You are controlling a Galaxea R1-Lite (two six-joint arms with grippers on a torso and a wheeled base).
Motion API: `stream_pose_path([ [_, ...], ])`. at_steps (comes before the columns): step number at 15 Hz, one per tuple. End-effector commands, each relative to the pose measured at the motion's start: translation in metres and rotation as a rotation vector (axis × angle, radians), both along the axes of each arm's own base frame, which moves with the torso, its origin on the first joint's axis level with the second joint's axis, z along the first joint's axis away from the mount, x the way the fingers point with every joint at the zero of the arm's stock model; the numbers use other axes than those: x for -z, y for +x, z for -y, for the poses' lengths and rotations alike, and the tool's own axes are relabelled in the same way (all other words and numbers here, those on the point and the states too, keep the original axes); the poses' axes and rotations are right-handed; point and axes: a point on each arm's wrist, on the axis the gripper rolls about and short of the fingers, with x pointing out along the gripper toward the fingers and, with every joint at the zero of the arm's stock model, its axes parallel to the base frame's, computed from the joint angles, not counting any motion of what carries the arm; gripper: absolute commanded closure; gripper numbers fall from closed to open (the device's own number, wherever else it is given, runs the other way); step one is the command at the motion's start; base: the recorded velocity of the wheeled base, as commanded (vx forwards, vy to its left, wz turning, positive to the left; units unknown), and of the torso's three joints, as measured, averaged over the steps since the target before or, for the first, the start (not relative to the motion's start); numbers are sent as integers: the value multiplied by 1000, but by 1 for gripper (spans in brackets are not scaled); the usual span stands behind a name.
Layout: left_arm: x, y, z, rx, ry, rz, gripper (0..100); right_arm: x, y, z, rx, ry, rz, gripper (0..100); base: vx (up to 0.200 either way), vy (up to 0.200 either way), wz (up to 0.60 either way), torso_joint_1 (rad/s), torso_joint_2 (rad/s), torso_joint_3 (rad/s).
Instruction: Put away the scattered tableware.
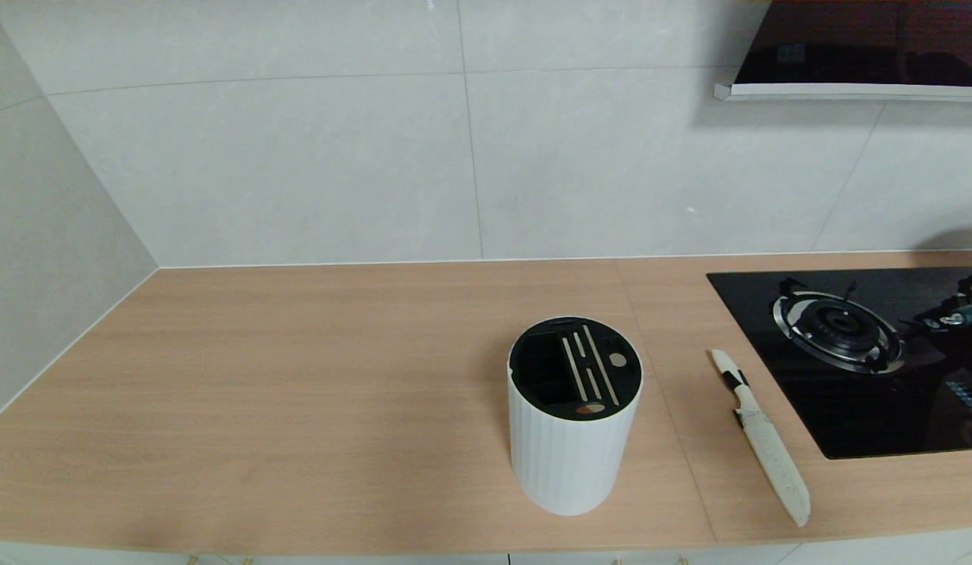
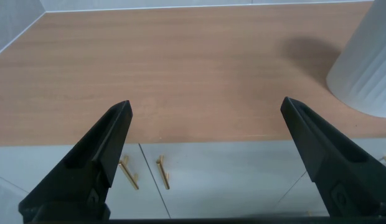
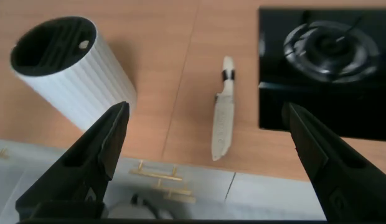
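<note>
On the wooden table [image 1: 297,377], a pale knife [image 1: 756,435] lies flat between the white ribbed holder [image 1: 572,424] and the black hob [image 1: 846,353], touching neither. Its handle points toward the wall and its tip toward the front edge. The task looks to be at its first step, with the knife not yet picked up and the holder's slotted black top free. The left pincer [image 2: 205,104] hangs wide open and empty in front of the table, with the holder off to one side. The right pincer [image 3: 205,106] is just as wide open and empty, poised in front of the table, short of the knife. The right arm seems the better placed: it would need to come down over the handle, close across its narrow width, lift, turn the blade downward and line it up with a slot. How deep the slots run cannot be made out, nor whether the blade is bare or sheathed. The hob is cut off at the head view's right edge, where a dark shape is too unclear to name.
</note>
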Motion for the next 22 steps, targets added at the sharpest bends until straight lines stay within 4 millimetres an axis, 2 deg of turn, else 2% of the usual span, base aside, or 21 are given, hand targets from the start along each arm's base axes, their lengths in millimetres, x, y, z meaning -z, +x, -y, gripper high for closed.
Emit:
stream_pose_path([
  [1,0,0,0,0,-1,0,0,-3,92,-16,-50,-27,-220,0,0,0,0,0,0,0],
  [3,0,0,0,0,-1,0,0,13,113,-19,-56,-45,-296,0,0,0,0,0,0,0],
  [5,0,0,0,0,-1,0,0,41,137,-22,-56,-62,-372,0,0,0,0,0,0,0],
  [9,0,0,0,0,0,0,0,83,173,-23,-12,-93,-405,0,0,0,0,0,0,0],
  [14,0,0,0,0,0,0,0,131,204,-22,86,-152,-394,0,0,0,0,0,0,0],
  [18,0,0,0,0,0,1,0,154,220,-23,110,-156,-354,0,0,0,0,0,0,0],
  [22,0,0,0,0,0,-2,0,162,228,-24,111,-164,-330,0,0,0,0,0,0,0],
])
